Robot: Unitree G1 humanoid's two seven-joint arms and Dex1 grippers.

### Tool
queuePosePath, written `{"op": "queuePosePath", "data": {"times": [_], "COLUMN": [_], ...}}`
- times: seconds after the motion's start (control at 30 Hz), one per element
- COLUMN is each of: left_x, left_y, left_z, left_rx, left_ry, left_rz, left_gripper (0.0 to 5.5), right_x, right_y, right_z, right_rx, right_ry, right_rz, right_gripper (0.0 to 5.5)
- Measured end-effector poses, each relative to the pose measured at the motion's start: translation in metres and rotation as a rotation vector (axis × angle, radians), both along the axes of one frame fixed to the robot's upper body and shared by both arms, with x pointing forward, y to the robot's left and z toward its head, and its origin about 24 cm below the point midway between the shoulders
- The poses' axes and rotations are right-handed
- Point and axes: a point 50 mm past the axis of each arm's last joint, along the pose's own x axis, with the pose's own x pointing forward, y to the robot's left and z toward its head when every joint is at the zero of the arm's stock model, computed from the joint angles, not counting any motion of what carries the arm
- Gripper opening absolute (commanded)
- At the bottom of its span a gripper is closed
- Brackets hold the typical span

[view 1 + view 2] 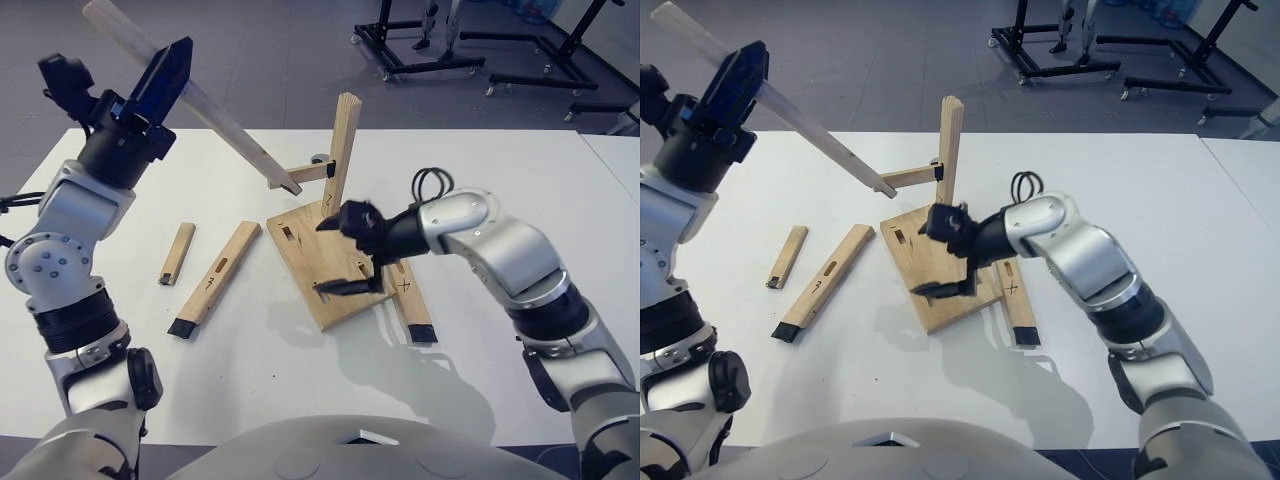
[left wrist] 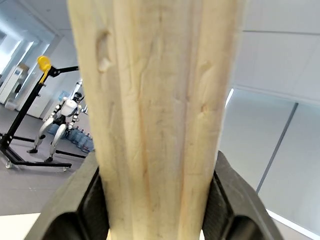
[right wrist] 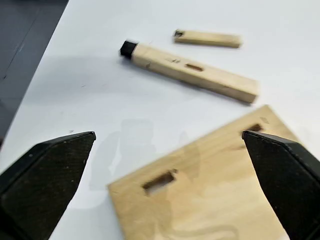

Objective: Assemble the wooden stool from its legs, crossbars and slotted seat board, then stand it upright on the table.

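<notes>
Nearest the front edge of the surface (image 1: 500, 180), a black-footed leg (image 1: 413, 308) lies just right of the seat board (image 1: 310, 262), which sits flat about mid-surface. The right end effector (image 3: 168, 134) hovers over the board, fingers spread wide, gripping nothing. Toward the left edge lie a slotted leg (image 1: 218, 275) and a short crossbar (image 1: 178, 252), a little apart. At the board's far corner stands an upright leg (image 1: 342, 150) with a side crossbar (image 1: 305, 173) jutting leftward. Above the far left corner, the left end effector (image 1: 165, 80) clamps a long leg (image 1: 225, 120) aloft.
</notes>
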Motion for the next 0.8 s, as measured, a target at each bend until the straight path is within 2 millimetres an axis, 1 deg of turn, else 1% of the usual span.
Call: {"op": "queuePosePath", "data": {"times": [0.07,0.17,0.23,0.3,0.43,0.47,0.57,0.67,0.8], "left_x": [-0.012,-0.021,-0.021,-0.017,-0.004,0.000,0.005,0.010,0.009], "left_y": [0.001,-0.002,-0.007,-0.011,-0.024,-0.025,-0.027,-0.020,-0.010], "left_z": [0.000,-0.012,-0.015,-0.021,-0.043,-0.051,-0.063,-0.077,-0.086], "left_rx": [0.109,0.273,0.358,0.399,0.393,0.390,0.333,0.232,0.228], "left_ry": [-0.036,-0.050,-0.088,-0.100,-0.098,-0.093,-0.098,-0.051,-0.089], "left_rz": [-0.003,0.016,0.019,0.029,0.079,0.099,0.104,0.123,0.155], "left_gripper": [2.01,2.01,2.01,2.01,2.01,2.01,2.01,2.01,2.01], "right_x": [0.006,0.012,0.012,0.010,0.009,0.009,0.007,0.006,0.003], "right_y": [-0.012,-0.021,-0.024,-0.026,-0.028,-0.028,-0.029,-0.029,-0.029], "right_z": [0.006,0.010,0.008,0.002,-0.003,-0.004,-0.009,-0.011,-0.015], "right_rx": [0.023,0.058,0.076,0.082,0.098,0.102,0.109,0.112,0.116], "right_ry": [-0.008,-0.005,0.004,0.023,0.042,0.043,0.063,0.071,0.093], "right_rz": [-0.052,-0.109,-0.128,-0.149,-0.177,-0.188,-0.197,-0.201,-0.204], "right_gripper": [5.40,5.40,5.40,5.40,5.40,5.40,5.40,5.40,5.40]}}
